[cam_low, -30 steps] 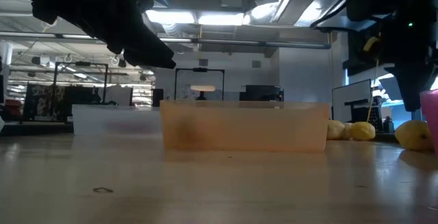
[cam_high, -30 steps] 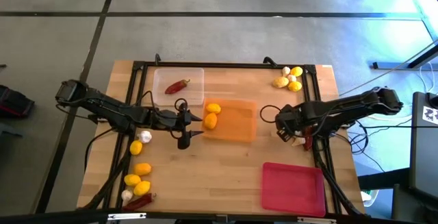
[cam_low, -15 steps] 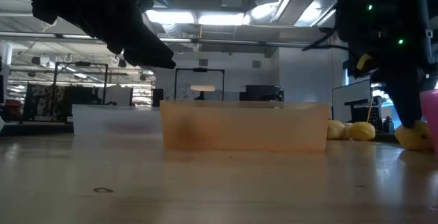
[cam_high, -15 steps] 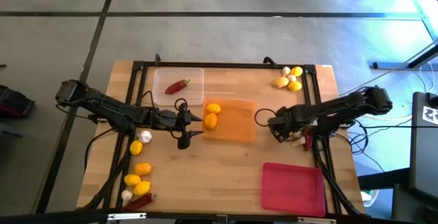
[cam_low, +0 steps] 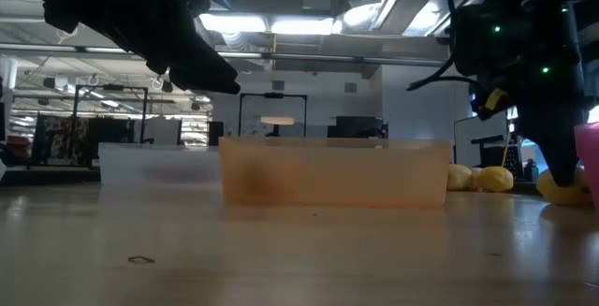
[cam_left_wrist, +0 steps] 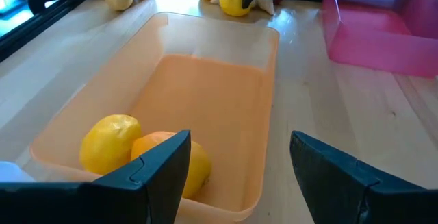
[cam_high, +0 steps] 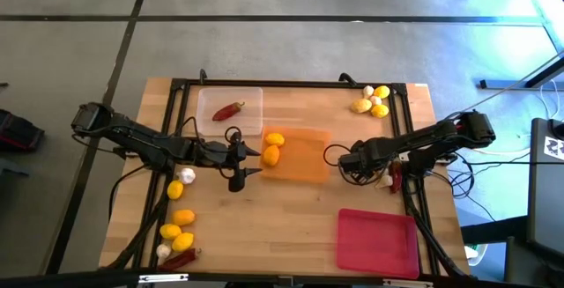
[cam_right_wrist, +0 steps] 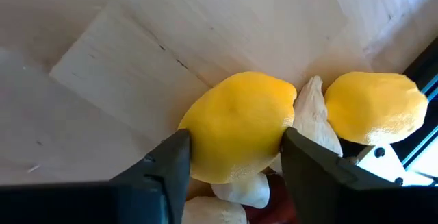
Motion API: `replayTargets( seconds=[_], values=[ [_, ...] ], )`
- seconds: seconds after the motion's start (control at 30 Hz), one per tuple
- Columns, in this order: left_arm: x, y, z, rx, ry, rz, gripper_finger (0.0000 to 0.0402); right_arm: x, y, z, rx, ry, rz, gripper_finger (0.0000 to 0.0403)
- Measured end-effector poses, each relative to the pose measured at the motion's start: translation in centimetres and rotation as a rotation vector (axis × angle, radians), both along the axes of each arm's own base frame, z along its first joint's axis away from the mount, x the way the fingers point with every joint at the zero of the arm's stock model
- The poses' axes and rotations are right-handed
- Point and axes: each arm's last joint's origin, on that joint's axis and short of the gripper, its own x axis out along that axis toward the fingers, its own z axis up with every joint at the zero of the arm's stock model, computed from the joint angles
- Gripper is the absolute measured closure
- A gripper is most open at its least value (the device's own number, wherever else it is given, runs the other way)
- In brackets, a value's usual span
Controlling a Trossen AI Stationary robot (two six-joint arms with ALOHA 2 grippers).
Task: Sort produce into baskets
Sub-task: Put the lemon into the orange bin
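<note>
The right gripper (cam_right_wrist: 233, 162) has its jaws against both sides of a lemon (cam_right_wrist: 236, 125) at the table's 3 o'clock edge, garlic (cam_right_wrist: 311, 121) touching it. Lift straight up, clear of the garlic, then travel toward 9 o'clock to the orange tray (cam_high: 304, 158). The left gripper (cam_left_wrist: 239, 166) hangs part open and empty over that tray's 9 o'clock end.

The high camera is looking straight down on the whole table (cam_high: 291, 209). The low one is sitting at tabletop level, facing the orange tray (cam_low: 333, 170), also seen overhead. Wrist cameras are peering close; the right's surroundings are perhaps unclear.
</note>
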Motion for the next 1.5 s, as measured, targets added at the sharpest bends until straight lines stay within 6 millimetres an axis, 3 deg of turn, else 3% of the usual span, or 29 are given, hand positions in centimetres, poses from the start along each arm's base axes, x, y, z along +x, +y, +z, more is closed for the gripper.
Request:
replayTargets(
  seconds=[0.2, 0.43, 0.73, 1.0, 1.2, 1.5],
  values=[
    [0.0, 0.0, 0.0, 0.001, 0.000, 0.001, 0.0155, 0.5, 0.0, 0.7, -0.029, -0.001, 0.043, 0.0271],
    [0.0, 0.0, 0.0, 0.001, 0.000, 0.003, 0.0155, 2.0, 0.0, 2.7, -0.051, -0.067, 0.100, 0.0280],
    [0.0, 0.0, 0.0, 0.001, 0.000, 0.003, 0.0155, 4.7, 0.3, 7.2, -0.052, -0.213, 0.171, 0.0281],
    [0.0, 0.0, 0.0, 0.001, 0.000, 0.003, 0.0155, 7.2, 0.1, 11.2, -0.201, -0.425, 0.256, 0.0281],
    [0.0, 0.0, 0.0, 0.002, 0.000, 0.003, 0.0155, 9.6, 0.3, 11.0, -0.261, -0.550, 0.353, 0.0281],
    [0.0, 0.0, 0.0, 0.001, 0.000, 0.003, 0.0155, 12.6, -0.8, 6.5, -0.257, -0.426, 0.387, 0.0281]
  ],
)
